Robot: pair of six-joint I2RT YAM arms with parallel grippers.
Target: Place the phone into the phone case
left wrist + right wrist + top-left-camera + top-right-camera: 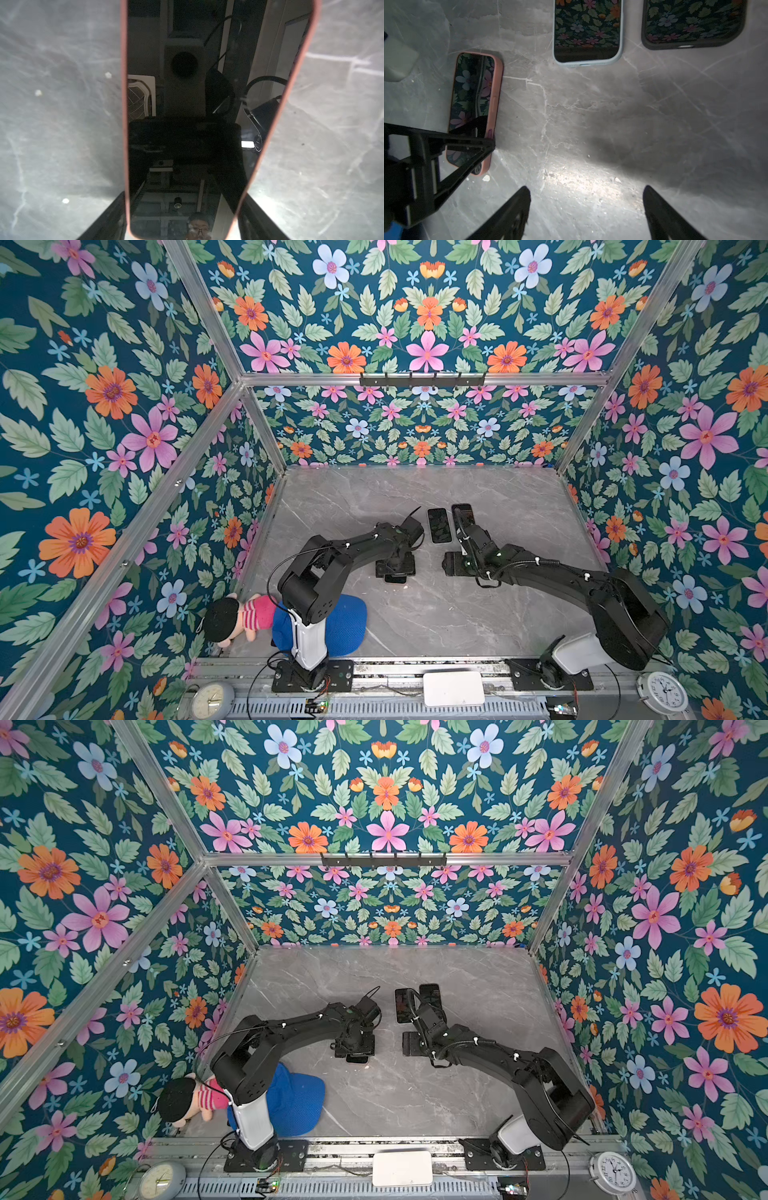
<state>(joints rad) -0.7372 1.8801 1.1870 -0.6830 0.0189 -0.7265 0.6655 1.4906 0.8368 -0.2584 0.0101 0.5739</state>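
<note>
1. Your left gripper [186, 195] comes down over one end of the slim black glass-fronted phone [187, 93], one dark finger along each long side. The jaws stand apart, and you cannot tell whether they press the edges or merely flank them, so settle that first.
2. The phone is tilted screen-up, its far end raised off the grey marble-veined tabletop [571, 124], inside the rim of the soft pink rubbery phone case [497, 89]. The rim looks even along both long sides, so the seating is probably near done. The end under the gripper is hidden, so check those corners.
3. Squeeze across the case walls, never the glass; keep the jaws square to the long sides; grip gently, since a hard pinch could bow the soft rim and pop a corner out.
4. A phone in a light-blue case [587, 31] and one in a dark case [693, 20] lie side by side, well apart from the pink one; leave them alone.
5. Your right gripper [586, 207] hangs over bare tabletop, fingers wide and empty; bring it in to pin the case's free end if it slides.
</note>
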